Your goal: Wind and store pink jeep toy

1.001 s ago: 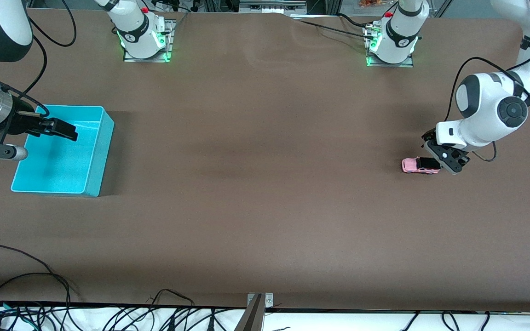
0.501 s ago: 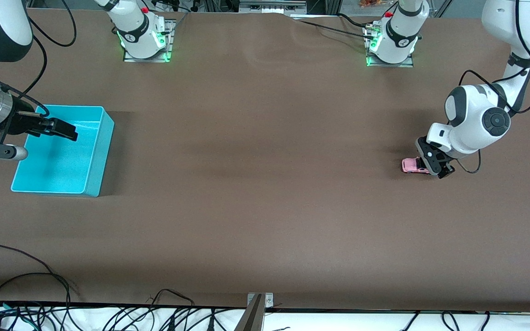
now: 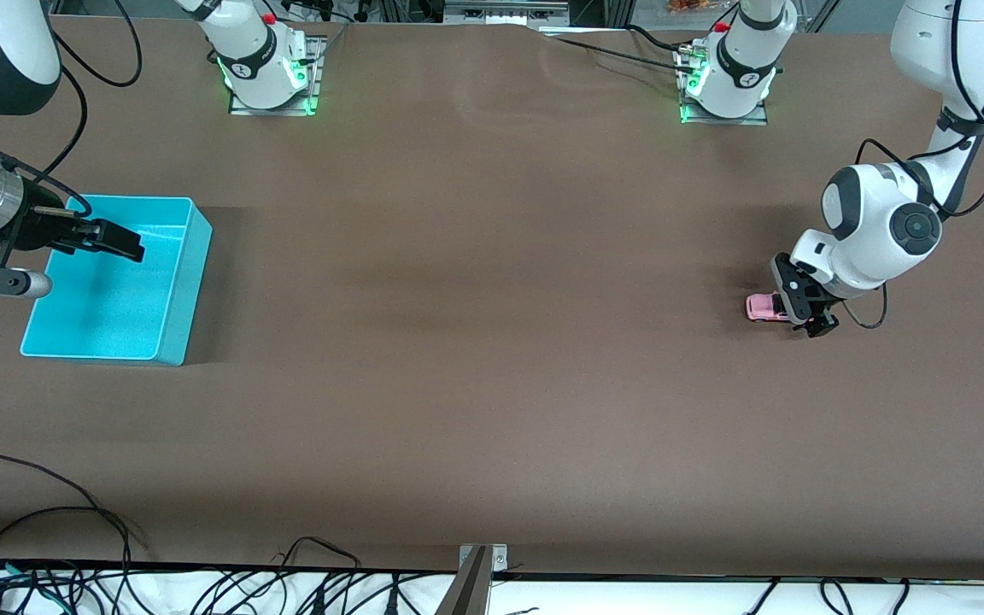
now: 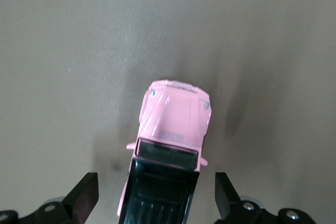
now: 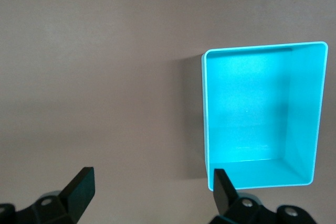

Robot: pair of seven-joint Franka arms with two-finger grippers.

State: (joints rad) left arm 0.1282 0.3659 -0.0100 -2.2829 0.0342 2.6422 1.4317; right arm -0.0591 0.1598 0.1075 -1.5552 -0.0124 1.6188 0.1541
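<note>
The pink jeep toy [image 3: 764, 306] stands on its wheels on the brown table near the left arm's end. My left gripper [image 3: 805, 311] is down around its black-roofed rear and hides that half in the front view. In the left wrist view the jeep [image 4: 175, 120] points away from the gripper [image 4: 156, 199]. Both fingers [image 4: 85, 196] flank the black roof with a gap on each side, so the gripper is open. My right gripper [image 3: 114, 240] waits up in the air at the turquoise bin [image 3: 186, 286], open [image 5: 151, 188], holding nothing.
The turquoise bin [image 5: 206, 114] holds nothing and sits toward the right arm's end. Both arm bases [image 3: 268, 73] stand along the table's edge farthest from the front camera. Cables [image 3: 73, 521] trail along the nearest edge.
My left gripper has come down and slid over the jeep's rear, so it now straddles the black roof. The jeep and the right arm have not moved.
</note>
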